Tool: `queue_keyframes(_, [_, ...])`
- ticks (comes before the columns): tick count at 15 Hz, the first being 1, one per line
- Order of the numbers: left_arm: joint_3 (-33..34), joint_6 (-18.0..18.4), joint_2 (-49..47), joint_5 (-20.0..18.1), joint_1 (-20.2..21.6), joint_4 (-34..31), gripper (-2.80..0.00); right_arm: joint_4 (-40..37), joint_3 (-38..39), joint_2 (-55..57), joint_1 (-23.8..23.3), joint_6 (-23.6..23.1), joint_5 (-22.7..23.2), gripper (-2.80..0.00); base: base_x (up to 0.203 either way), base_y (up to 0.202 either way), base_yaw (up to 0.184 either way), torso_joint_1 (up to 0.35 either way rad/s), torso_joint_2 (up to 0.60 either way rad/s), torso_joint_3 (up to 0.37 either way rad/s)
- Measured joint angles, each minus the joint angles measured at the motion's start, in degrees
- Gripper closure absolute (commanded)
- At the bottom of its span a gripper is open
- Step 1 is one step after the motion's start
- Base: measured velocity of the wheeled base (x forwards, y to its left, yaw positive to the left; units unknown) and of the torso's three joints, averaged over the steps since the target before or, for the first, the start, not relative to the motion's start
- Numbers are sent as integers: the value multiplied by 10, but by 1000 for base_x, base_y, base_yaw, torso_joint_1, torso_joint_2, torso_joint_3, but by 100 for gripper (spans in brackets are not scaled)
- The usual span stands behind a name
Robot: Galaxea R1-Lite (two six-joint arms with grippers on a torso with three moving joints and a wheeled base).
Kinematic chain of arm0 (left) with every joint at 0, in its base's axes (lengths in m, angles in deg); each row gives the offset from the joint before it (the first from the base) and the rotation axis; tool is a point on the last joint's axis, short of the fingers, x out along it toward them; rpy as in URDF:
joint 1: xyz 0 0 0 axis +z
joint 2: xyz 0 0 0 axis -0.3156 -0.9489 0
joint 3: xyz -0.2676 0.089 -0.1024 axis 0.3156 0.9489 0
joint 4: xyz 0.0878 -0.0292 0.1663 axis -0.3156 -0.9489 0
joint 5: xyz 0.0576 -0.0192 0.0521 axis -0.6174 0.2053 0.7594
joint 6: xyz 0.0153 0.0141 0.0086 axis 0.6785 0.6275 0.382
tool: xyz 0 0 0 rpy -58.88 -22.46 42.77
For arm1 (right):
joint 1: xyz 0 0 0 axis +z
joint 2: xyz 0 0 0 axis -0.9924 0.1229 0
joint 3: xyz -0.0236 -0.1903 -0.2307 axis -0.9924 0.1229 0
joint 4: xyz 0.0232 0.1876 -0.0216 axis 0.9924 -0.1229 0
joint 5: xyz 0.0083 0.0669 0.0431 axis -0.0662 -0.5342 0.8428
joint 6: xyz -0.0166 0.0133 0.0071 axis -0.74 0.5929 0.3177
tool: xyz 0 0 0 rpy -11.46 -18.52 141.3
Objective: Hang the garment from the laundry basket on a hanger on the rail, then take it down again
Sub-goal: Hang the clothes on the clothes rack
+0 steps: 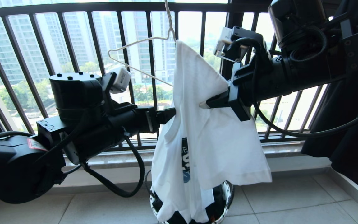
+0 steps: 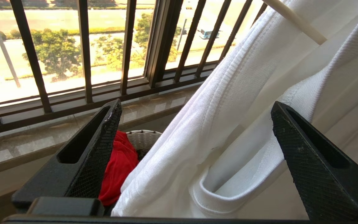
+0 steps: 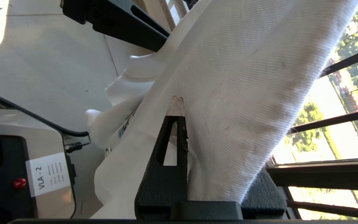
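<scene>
White T-shirt (image 1: 207, 130) hangs lengthwise downward from the tilted wire hanger (image 1: 141, 53), its hem in the laundry basket (image 1: 225, 199). Left wrist: left gripper (image 2: 194, 146) gapes wide around folds; a red cloth (image 2: 120, 165) fills the basket. Right wrist: right gripper (image 3: 182, 124) pinches fabric.

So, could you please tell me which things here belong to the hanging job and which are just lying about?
Part of the job:
- white T-shirt
- wire hanger
- laundry basket
- right gripper, jaws shut on the shirt
- left gripper, jaws open

Just lying about:
- black garment
- red cloth
- balcony railing
</scene>
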Motion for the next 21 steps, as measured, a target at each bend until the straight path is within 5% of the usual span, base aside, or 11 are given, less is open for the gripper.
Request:
queue_keyframes(3, [1, 5, -12, 7, -2, 1, -280, 0, 2, -1, 12, 0, 0, 0, 0, 0, 0, 0, 0, 0])
queue_keyframes(10, [-9, 60, -63, 115, -1, 74, -280, 0, 8, -5, 13, 0, -5, 0, 0, 0, 0, 0, 0, 0])
queue_keyframes(21, [-20, 75, -115, 134, 18, 75, -280, -4, 17, -34, 0, -4, -5, 0, 0, 0, 0, 0, 0, 0])
